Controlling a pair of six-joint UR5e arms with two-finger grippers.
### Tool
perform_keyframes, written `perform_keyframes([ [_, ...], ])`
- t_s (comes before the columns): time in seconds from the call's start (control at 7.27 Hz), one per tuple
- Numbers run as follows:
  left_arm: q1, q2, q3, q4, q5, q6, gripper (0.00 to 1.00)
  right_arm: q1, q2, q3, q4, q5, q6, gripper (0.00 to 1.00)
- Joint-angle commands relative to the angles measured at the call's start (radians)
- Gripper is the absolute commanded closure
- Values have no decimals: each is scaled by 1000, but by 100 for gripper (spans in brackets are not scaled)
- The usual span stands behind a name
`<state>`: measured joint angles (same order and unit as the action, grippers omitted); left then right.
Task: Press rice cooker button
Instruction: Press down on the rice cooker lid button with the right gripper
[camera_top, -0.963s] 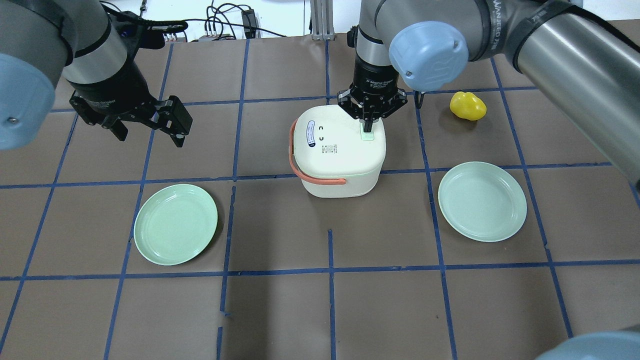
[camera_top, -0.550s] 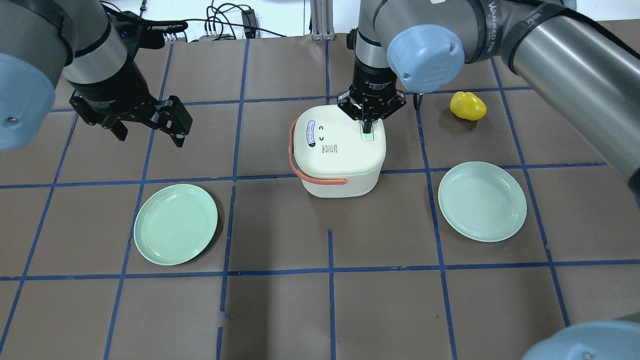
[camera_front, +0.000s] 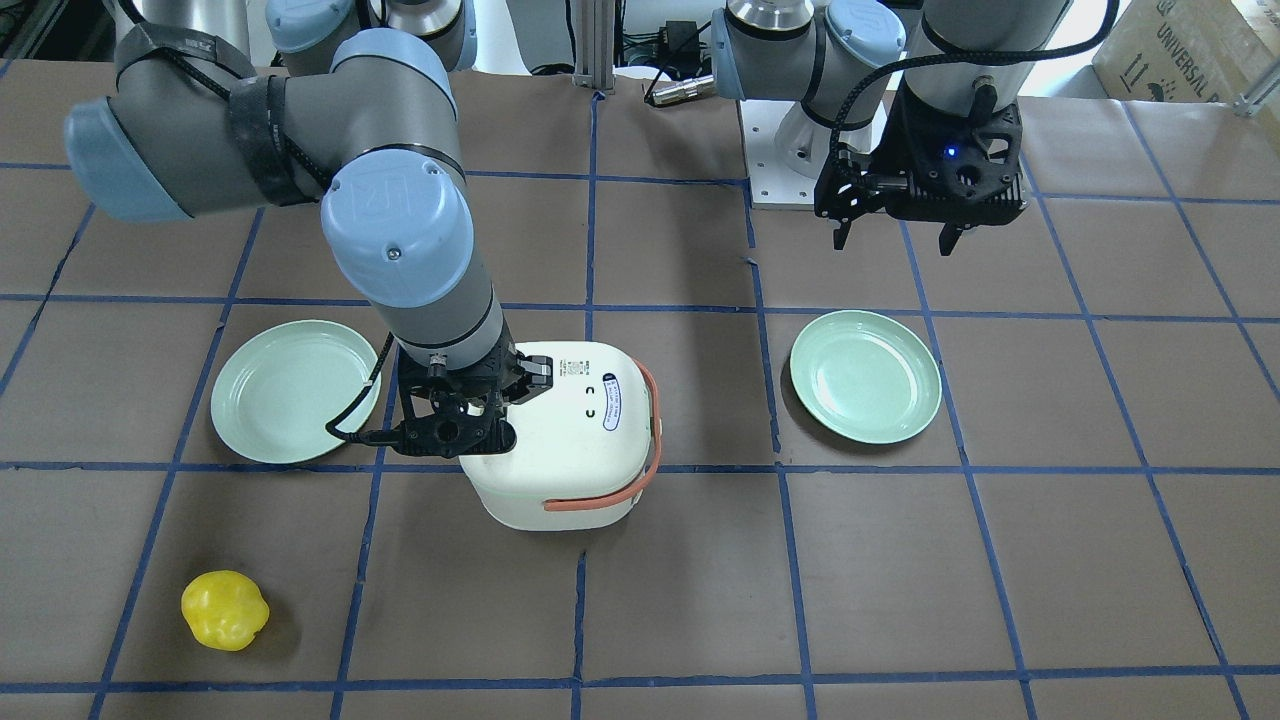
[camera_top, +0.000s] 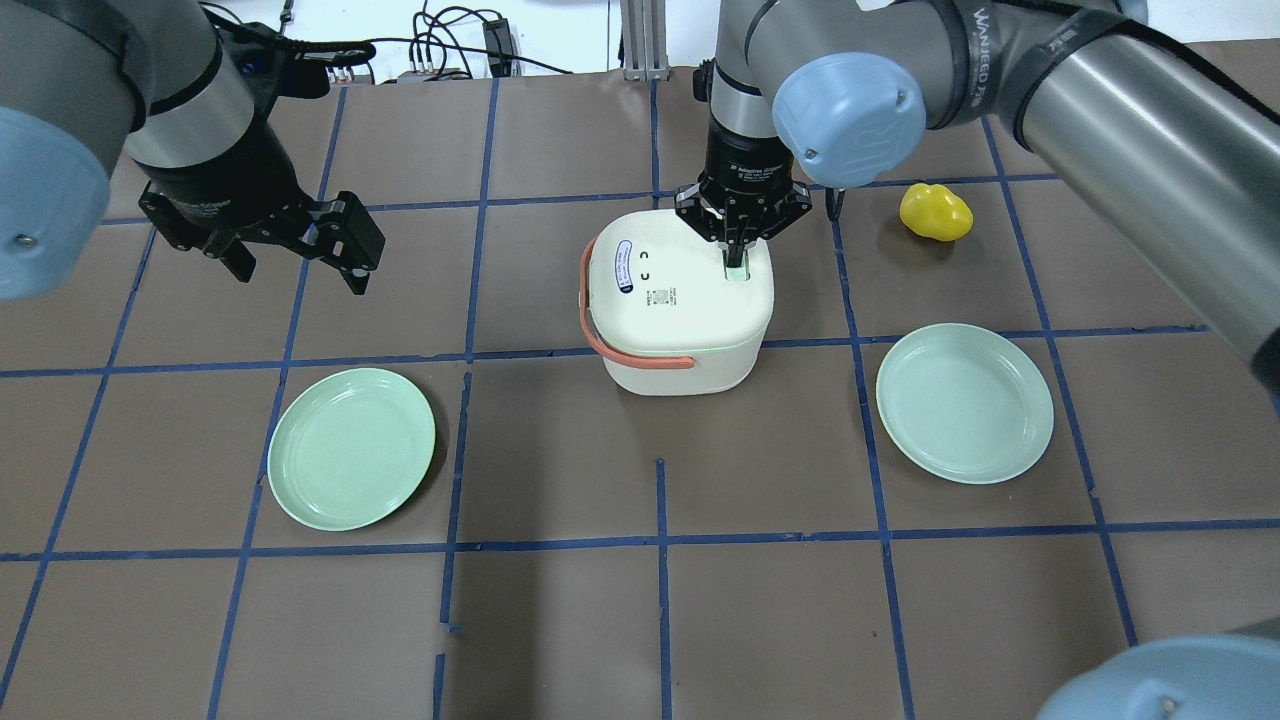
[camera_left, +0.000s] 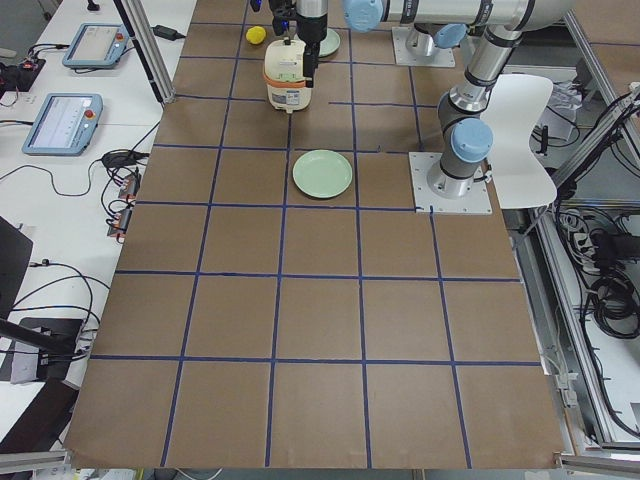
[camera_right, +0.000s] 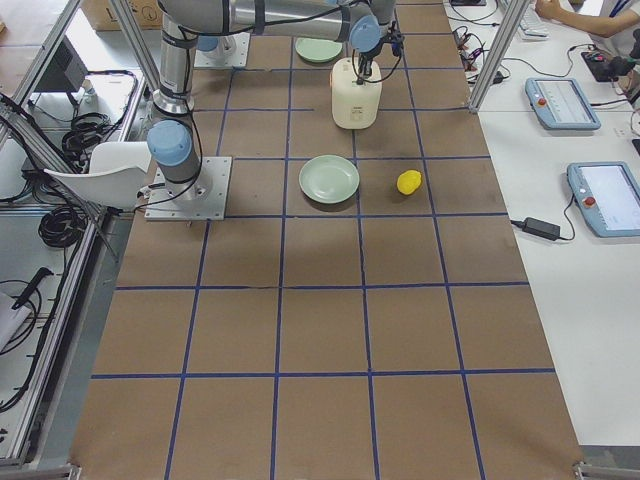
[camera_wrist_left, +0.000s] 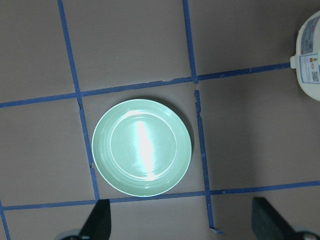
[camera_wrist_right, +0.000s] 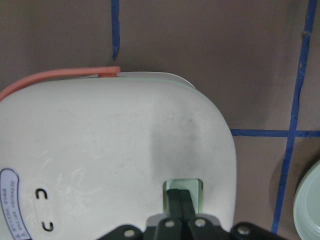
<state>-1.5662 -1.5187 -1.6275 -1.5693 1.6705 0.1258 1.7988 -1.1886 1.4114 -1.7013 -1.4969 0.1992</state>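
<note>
We see the cooker (camera_top: 680, 300) standing upright near the middle of the brown surface (camera_top: 560, 620), with its lid facing up. It sits a little crooked to the blue tape lines. Two green plates lie flat on either side of it. The left plate (camera_top: 350, 448) and the right plate (camera_top: 964, 402) are both closer to the robot than the cooker, and well apart from it. A yellow lump (camera_top: 935, 211) lies off to the robot's right, also apart from the cooker. It looks like a bell pepper.

The orange handle (camera_top: 610, 345) is folded down around the cooker's left side and the side near the robot. The button (camera_top: 737, 272) is a small green bar on the lid, at the middle of the right edge. Its long way runs from the robot outward.

The right gripper (camera_top: 735, 258) points straight down at that edge. Its jaws are pressed together, and their tips sit on the button. They hide the button's far end, so we only see the green end sticking out. We cannot tell how hard they push. From the front, the right arm covers the button fully.

The left gripper (camera_top: 300, 268) hangs above the surface, far off to the cooker's left. Its jaws are spread wide and hold nothing. Its camera looks down on the left plate.

In both side views the cooker is too small to show much.
</note>
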Motion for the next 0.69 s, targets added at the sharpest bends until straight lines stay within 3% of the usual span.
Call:
perform_keyframes([
  [0.0, 0, 0, 0, 0, 0, 0, 0, -1, -8, -46, 52, -2, -1, 94],
  [0.41, 0, 0, 0, 0, 0, 0, 0, -3, -20, -112, 155, 0, -1, 91],
  [0.55, 0, 0, 0, 0, 0, 0, 0, -6, -37, -136, 213, -2, -1, 62],
])
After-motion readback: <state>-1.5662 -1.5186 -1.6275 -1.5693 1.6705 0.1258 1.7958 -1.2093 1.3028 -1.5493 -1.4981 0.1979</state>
